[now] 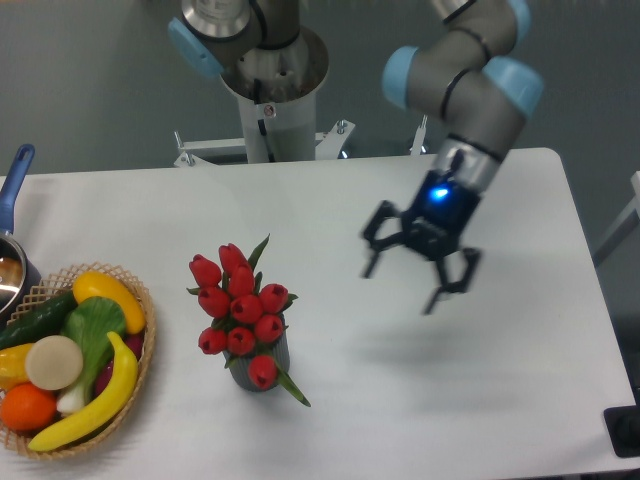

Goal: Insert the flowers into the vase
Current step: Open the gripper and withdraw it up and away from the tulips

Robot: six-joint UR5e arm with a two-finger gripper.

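The flowers (240, 305), a bunch of red tulip buds with green leaves, stand upright in the vase (262, 368), a small dark grey cylinder mostly hidden beneath them, at the table's front centre-left. My gripper (402, 287) hangs open and empty in the air to the right of the flowers, well apart from them, its fingers spread and pointing down toward the table.
A woven wicker basket (140, 300) holding toy fruit and vegetables sits at the front left edge. A pot with a blue handle (15, 180) is at the far left. The robot base (270, 90) stands behind the table. A dark object (625, 430) sits at the right edge.
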